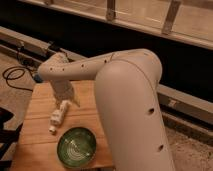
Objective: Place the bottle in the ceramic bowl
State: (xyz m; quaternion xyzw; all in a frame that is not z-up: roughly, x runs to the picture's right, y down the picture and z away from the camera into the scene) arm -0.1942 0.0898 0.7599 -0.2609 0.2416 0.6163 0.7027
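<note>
The small whitish ridged bottle (59, 116) lies on its side on the wooden table (37, 135), cap end pointing toward the front left. The green ceramic bowl (76, 146) with pale rings sits just in front and to the right of it, near the table's front edge; nothing is in it. My gripper (65, 98) hangs from the white arm (85, 70) directly over the far end of the bottle, still well above it. The arm's big white body hides the table's right side.
A black cable (12, 75) lies coiled on the floor left of the table. A dark rail and wall run behind the table. A dark object (5, 120) stands at the left edge. The floor to the right is speckled.
</note>
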